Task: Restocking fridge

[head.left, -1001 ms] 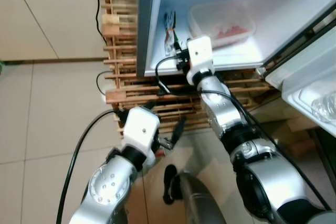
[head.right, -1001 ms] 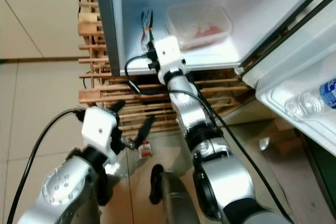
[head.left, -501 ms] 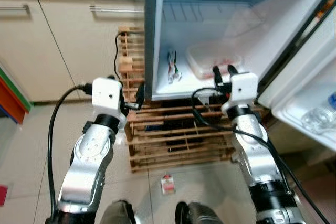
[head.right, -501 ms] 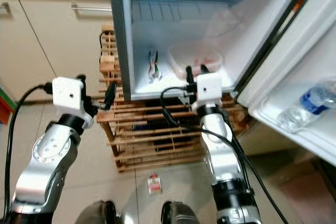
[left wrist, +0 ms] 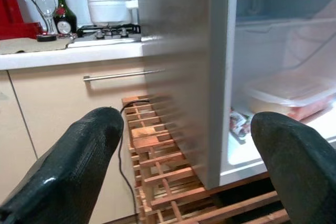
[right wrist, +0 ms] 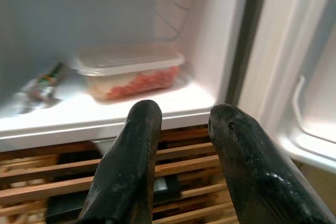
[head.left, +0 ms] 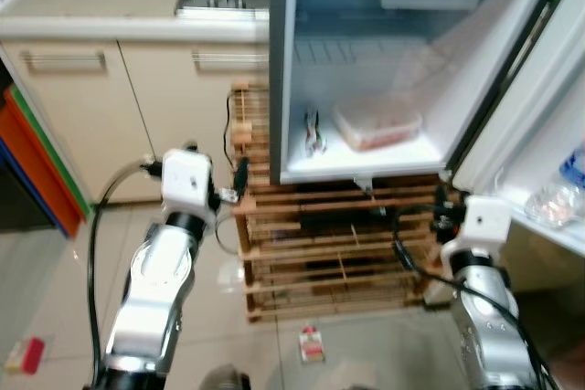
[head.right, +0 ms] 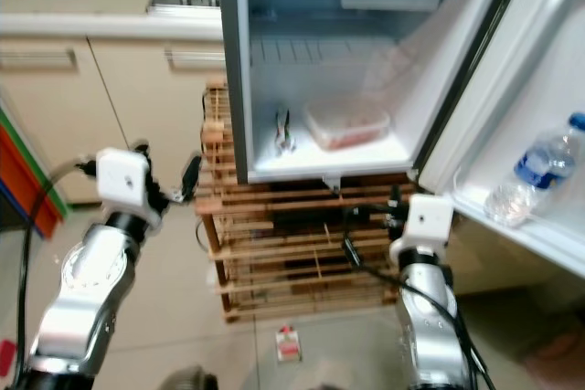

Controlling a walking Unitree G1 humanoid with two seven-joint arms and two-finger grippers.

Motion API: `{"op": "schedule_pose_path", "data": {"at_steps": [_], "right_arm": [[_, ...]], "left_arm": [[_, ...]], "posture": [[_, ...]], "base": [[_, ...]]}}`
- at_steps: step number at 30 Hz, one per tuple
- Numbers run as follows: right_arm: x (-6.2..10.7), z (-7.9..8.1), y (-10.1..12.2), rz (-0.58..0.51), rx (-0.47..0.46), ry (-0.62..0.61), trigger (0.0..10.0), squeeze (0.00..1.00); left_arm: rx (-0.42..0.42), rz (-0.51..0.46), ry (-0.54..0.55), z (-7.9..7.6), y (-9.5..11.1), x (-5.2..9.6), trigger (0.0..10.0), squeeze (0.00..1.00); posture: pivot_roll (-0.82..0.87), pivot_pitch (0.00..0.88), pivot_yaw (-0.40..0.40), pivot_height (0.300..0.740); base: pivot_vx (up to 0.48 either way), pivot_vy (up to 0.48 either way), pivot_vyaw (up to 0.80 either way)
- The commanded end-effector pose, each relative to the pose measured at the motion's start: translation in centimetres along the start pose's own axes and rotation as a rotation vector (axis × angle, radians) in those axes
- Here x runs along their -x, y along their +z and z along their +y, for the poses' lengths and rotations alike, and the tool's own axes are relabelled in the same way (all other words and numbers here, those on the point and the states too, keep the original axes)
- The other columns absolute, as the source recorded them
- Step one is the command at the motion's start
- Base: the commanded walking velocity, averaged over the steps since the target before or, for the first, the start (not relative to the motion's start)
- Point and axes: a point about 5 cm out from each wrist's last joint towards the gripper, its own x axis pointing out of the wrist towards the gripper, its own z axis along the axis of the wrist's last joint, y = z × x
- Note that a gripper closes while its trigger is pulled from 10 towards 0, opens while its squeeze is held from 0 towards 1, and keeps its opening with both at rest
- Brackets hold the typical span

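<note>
left eye view shows the open fridge (head.left: 366, 61) standing on a wooden pallet rack (head.left: 329, 244). on its lowest shelf lies a clear plastic container (head.left: 377, 125) with red food, and beside it a small packet (head.left: 313, 132). a water bottle (head.right: 539, 162) rests in the door shelf. the left tool (left wrist: 184, 171) is wide open near the fridge's left wall, holding nothing. the right tool (right wrist: 178, 145) is slightly open and empty, below the shelf edge. a small carton (head.left: 311, 344) lies on the floor.

container (head.right: 347, 124) in fridge (head.right: 274, 61) | fridge on rack (head.right: 302, 253) | bottle (head.right: 539, 166) in door, right
</note>
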Motion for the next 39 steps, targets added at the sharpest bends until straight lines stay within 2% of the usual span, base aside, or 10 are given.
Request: {"op": "schedule_pose_path", "data": {"at_steps": [1,11,16,18,19,34,37,38,39], "right_arm": [[-0.4,-0.1,0.9,-0.026,0.007,0.014,10.0,0.00],[-0.3,-0.3,0.4,-0.009,0.042,0.045,10.0,0.00],[-0.3,0.0,0.2,0.008,0.055,0.065,10.0,0.00],[-0.4,0.6,0.4,-0.001,0.087,0.108,10.0,0.00],[-0.5,0.7,0.4,0.003,0.096,0.102,10.0,1.00],[-0.4,0.6,0.6,-0.009,0.119,0.117,10.0,1.00],[-0.1,1.3,1.2,-0.055,0.166,0.171,10.0,1.00],[0.3,1.8,1.4,-0.075,0.173,0.218,10.0,0.00],[0.8,2.1,1.6,-0.093,0.184,0.261,10.0,0.00]], "left_arm": [[0.025,-0.022,-0.023,-0.4,0.3,0.1,10.0,0.00],[0.045,-0.035,-0.037,-1.5,0.1,0.6,10.0,0.00],[0.049,-0.038,-0.038,-1.6,0.1,0.6,10.0,0.00],[0.047,-0.042,-0.039,-1.7,0.1,0.6,10.0,0.00],[0.047,-0.045,-0.038,-1.7,0.2,0.6,10.0,0.00],[0.052,-0.053,-0.009,-1.5,0.3,0.2,10.0,0.00],[0.053,-0.070,-0.015,-1.6,0.4,0.2,10.0,0.00],[0.052,-0.073,-0.011,-1.6,0.5,0.2,10.0,0.00],[0.048,-0.076,-0.002,-1.5,0.5,0.2,10.0,0.00]], "posture": [[-0.03,0.000,-0.038,0.732],[-0.02,0.000,-0.052,0.732],[-0.02,0.000,-0.051,0.732],[-0.02,0.000,-0.048,0.736],[-0.03,0.000,-0.049,0.736],[-0.04,0.000,-0.054,0.736],[-0.05,0.000,-0.053,0.736],[-0.05,0.000,-0.053,0.736],[-0.05,0.000,-0.054,0.736]], "base": [[0.000,-0.480,0.00],[0.000,-0.480,0.00],[0.000,-0.480,0.00],[0.000,-0.480,0.00],[0.000,-0.480,0.00],[0.000,-0.480,0.00],[0.000,-0.472,0.00],[0.000,0.000,0.00],[0.000,0.000,0.00]]}}
